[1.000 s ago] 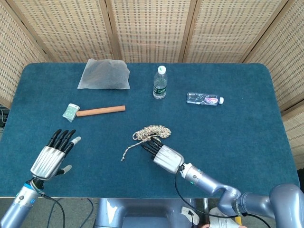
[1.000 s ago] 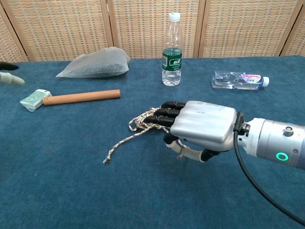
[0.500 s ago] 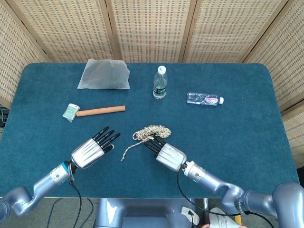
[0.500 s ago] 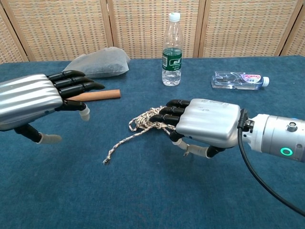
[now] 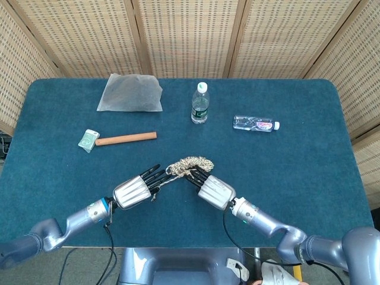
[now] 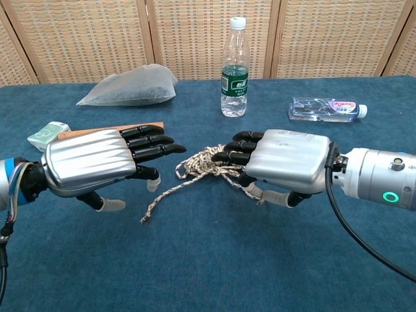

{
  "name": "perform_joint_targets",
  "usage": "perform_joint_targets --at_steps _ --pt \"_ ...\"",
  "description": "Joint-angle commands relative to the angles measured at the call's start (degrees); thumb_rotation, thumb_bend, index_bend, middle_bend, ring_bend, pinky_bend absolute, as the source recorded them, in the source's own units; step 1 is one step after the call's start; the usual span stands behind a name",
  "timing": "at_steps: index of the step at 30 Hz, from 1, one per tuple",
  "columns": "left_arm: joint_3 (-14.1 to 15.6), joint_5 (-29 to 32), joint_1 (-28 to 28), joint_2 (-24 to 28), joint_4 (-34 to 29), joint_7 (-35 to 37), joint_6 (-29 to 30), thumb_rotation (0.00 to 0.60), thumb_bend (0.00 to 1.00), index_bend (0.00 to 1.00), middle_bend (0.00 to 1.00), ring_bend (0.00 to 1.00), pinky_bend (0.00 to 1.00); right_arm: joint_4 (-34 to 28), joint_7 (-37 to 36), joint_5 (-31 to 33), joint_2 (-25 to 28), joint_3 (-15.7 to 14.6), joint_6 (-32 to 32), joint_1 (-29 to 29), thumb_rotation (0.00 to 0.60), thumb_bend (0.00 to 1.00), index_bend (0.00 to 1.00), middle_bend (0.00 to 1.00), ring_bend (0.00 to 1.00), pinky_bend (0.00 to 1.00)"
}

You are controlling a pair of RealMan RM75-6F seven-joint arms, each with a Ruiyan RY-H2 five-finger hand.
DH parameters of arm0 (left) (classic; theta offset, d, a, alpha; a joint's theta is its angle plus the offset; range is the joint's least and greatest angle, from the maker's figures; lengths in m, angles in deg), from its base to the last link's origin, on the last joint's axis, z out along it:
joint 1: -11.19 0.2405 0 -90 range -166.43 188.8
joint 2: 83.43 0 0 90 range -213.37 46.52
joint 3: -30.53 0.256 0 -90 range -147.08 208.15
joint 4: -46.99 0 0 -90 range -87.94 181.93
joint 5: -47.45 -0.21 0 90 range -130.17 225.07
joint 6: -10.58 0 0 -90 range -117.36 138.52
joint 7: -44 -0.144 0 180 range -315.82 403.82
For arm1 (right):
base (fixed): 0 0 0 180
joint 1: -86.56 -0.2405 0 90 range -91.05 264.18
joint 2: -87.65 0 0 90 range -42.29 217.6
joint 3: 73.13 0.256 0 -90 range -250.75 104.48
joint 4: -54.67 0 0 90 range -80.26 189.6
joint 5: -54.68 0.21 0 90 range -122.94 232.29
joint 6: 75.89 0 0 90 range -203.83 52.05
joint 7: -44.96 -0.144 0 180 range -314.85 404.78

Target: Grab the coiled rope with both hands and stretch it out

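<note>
The coiled rope (image 5: 191, 162) (image 6: 200, 162) is beige and brown and lies at the middle of the blue table (image 5: 297, 172). Its loose tail (image 6: 162, 198) trails toward the front left. My right hand (image 5: 214, 191) (image 6: 286, 162) reaches in from the right, its dark fingers (image 6: 237, 148) spread over the coil's right side and its thumb low beside the strands; no closed grip shows. My left hand (image 5: 133, 191) (image 6: 91, 159) comes from the left, fingers straight and apart. Its fingertips (image 5: 155, 174) end just short of the coil, above the tail, holding nothing.
An upright water bottle (image 5: 200, 104) (image 6: 234, 68) stands behind the rope. A second bottle (image 5: 255, 123) (image 6: 325, 108) lies on its side at the back right. A wooden stick (image 5: 126, 138), a small green packet (image 5: 88, 140) (image 6: 47, 135) and a clear bag (image 5: 130, 93) (image 6: 130, 86) lie at the back left.
My left hand has swept in from the table's left edge to right beside the rope. My right hand has edged forward over the coil. The rope has barely shifted.
</note>
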Motion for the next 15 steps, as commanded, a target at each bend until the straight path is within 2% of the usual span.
perform_joint_targets --at_steps 1,6,15 --pt "0.63 0.33 -0.83 -1.25 1.19 0.78 -0.13 0.600 0.25 0.43 0.00 0.00 0.00 -0.07 0.13 0.16 0.12 0.08 0.11 -0.04 0.600 0.57 0.60 0.00 0.00 0.00" --pt "1.81 0.62 -1.79 -3.13 3.21 1.15 -0.20 0.600 0.27 0.47 0.00 0.00 0.00 0.00 0.19 0.67 0.45 0.05 0.40 0.04 0.600 0.57 0.60 0.00 0.00 0.00" --pt "3.45 1.46 -2.74 -4.54 5.40 0.26 -0.18 0.600 0.31 0.48 0.00 0.00 0.00 0.82 -0.41 0.68 0.34 -0.36 0.33 0.17 0.600 0.57 0.60 0.00 0.00 0.00"
